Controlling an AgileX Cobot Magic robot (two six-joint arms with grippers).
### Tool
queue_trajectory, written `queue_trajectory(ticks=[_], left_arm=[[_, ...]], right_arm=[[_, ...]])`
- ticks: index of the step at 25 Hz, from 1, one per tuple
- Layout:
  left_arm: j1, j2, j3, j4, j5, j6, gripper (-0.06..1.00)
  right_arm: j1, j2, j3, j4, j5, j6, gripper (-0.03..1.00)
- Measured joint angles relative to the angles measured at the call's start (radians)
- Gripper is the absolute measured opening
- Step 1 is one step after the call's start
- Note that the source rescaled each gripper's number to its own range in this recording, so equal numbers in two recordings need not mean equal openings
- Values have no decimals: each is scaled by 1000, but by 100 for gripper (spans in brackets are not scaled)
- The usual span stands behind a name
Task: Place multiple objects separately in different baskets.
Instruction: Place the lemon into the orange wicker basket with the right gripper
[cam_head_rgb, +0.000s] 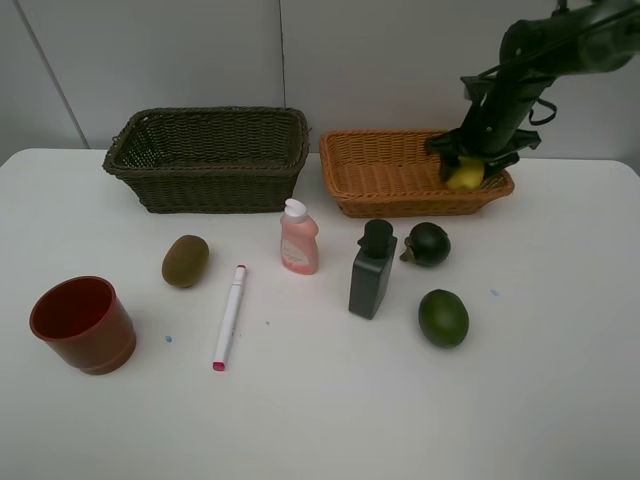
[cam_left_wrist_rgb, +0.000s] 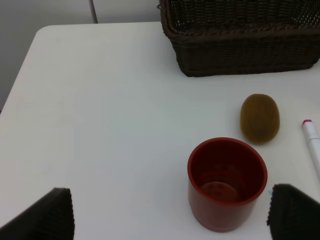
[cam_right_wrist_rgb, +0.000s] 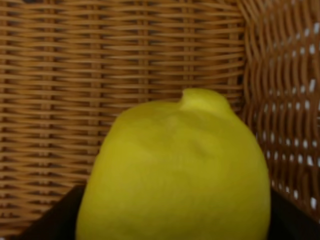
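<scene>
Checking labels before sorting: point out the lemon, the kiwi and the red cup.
lemon (cam_right_wrist_rgb: 175, 170), right wrist view, middle of its yellow skin.
kiwi (cam_head_rgb: 185, 261), exterior high view, centre of its brown body.
red cup (cam_left_wrist_rgb: 220, 215), left wrist view, its outer front wall.

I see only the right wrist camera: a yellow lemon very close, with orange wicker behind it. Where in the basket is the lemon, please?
Observer: The right gripper holds the lemon low at the right end of the orange basket, near the front wall. I cannot tell if it touches the bottom.
Operator: Which things lie outside the baskets?
Observer: On the table are the kiwi, red cup, marker, pink bottle, dark bottle and two dark green fruits.
Operator: And the other arm?
Observer: The left gripper is open above the table, beside the red cup, and holds nothing.
</scene>
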Motion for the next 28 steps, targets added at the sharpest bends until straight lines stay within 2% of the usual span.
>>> queue_trajectory(ticks=[8, 17, 18, 19, 20, 21, 22, 25, 28], left_arm=[[0, 0, 0, 0, 0, 0, 100], [0, 0, 0, 0, 0, 0, 100], [0, 0, 0, 0, 0, 0, 100], [0, 0, 0, 0, 0, 0, 100], [0, 0, 0, 0, 0, 0, 100], [0, 0, 0, 0, 0, 0, 100], [0, 0, 0, 0, 0, 0, 100], [0, 0, 0, 0, 0, 0, 100], [0, 0, 0, 0, 0, 0, 100]], right_arm=[[0, 13, 0, 0, -25, 0, 46], [0, 13, 0, 0, -5, 3, 46], [0, 13, 0, 0, -2, 3, 48], [0, 13, 0, 0, 6, 6, 57], [0, 13, 0, 0, 11, 10, 74], [0, 13, 0, 0, 13, 14, 85], [0, 13, 0, 0, 14, 16, 91], [0, 12, 0, 0, 15, 23, 98], [0, 1, 0, 0, 15, 23, 99]])
